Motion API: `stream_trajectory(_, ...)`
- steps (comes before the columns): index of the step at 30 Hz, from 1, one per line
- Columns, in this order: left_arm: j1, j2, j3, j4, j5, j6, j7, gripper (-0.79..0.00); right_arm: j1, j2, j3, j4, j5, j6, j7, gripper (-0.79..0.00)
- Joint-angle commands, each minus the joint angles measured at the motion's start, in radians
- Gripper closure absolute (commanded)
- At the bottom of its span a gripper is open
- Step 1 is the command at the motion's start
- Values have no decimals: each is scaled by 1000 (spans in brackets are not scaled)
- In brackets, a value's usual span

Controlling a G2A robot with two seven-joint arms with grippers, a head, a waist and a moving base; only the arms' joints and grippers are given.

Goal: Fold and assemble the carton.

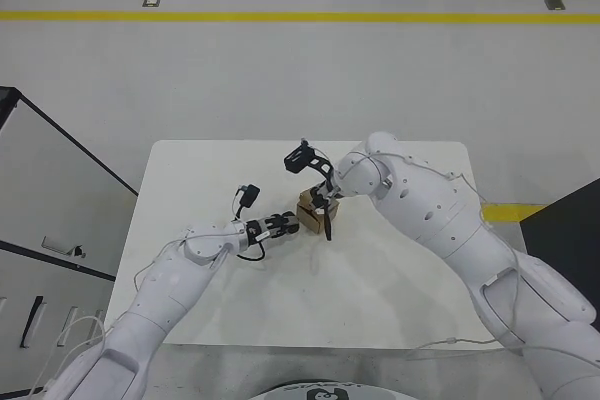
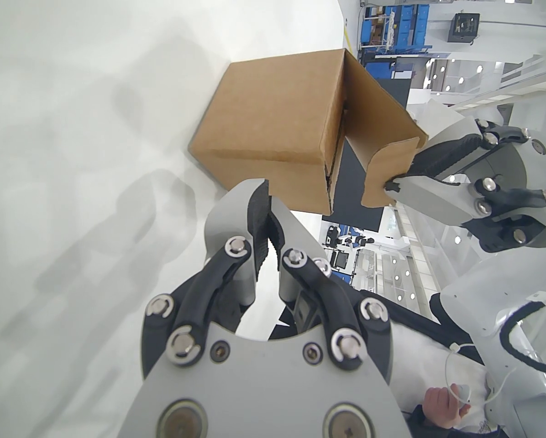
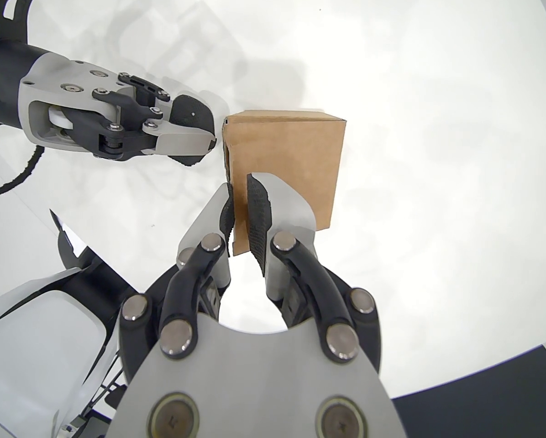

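Holding: right gripper [image 3: 240,209] clamped on carton [image 3: 291,157] flap [image 2: 380,132].
Beside carton: left gripper [image 3: 207,142], pinched together, tip toward its flap side.

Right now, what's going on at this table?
A two-armed robot is assembling a small brown carton on the white table. The right tool is clamped on an open flap at one end of the carton. The left tool, shut, sits right at the carton's edge by that end. The body is folded into a box shape; the flap is not yet closed.

No legible txt or nos. (carton [image 3: 291,157] sides plain).
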Motion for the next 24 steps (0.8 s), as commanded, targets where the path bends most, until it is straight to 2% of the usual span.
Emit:
stream_trajectory(1, -1, -1, 1, 1, 4, 0, 2, 0, -1, -1, -3, -3, -7, -1, 3, -43)
stream_trajectory(8, 0, -2, 0, 0, 8, -1, 4, 0, -8, -7, -12, -3, -29, 0, 6, -46)
stream_trajectory(24, 13, -1, -12, -13, 19, 5, 10, 0, -17, -22, -25, 11, -81, 2, -4, 0)
